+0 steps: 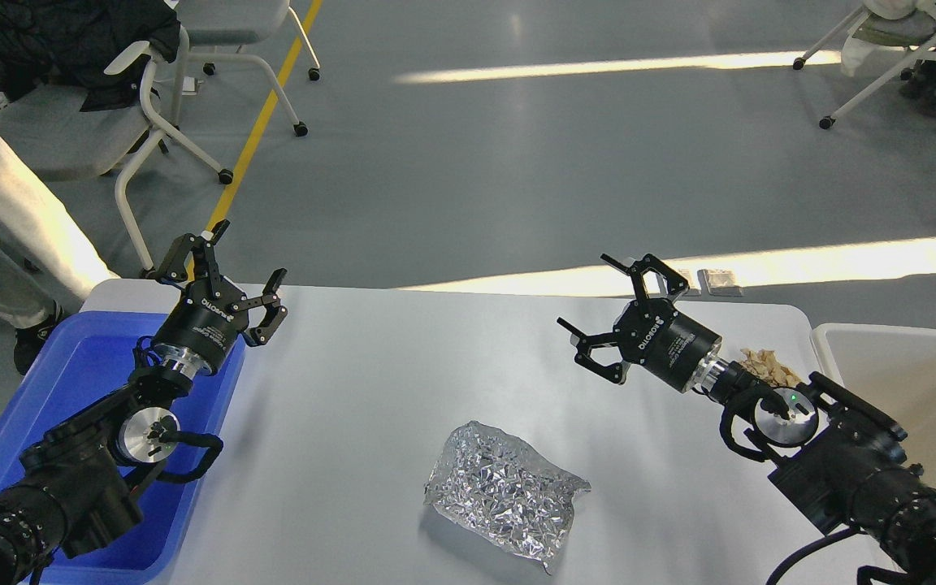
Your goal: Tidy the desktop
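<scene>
Head view shows our worktop spread between the blue bin on our left and the off-white tub on our right. We judge tidying unfinished: a crumpled foil bag lies mid-surface, and some tan scraps sit near the tub. Our left end effector and right end effector both hang wide open, holding nothing.
</scene>
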Controlling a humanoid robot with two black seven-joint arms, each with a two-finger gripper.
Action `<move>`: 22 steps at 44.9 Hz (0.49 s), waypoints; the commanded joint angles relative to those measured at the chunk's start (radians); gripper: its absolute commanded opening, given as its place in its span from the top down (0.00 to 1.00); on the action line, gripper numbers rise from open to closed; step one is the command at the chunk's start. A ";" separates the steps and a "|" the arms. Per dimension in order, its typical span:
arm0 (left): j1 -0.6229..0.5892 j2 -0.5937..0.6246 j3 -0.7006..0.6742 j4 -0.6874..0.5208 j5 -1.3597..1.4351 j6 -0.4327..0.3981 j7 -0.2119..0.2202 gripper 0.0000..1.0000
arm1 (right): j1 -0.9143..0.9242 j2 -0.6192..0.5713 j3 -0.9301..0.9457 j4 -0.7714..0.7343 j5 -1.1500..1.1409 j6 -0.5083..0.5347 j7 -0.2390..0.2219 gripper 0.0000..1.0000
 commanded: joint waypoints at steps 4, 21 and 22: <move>0.000 0.000 0.000 0.000 0.000 0.000 0.003 0.00 | 0.002 -0.001 -0.002 0.001 0.000 0.000 0.000 0.00; 0.000 0.000 0.000 0.000 0.000 0.000 0.000 0.00 | 0.020 -0.012 -0.012 0.020 -0.005 0.000 -0.003 0.00; 0.000 0.000 0.000 0.000 0.000 -0.001 0.000 0.00 | 0.023 -0.016 -0.012 0.020 -0.006 0.000 -0.005 0.00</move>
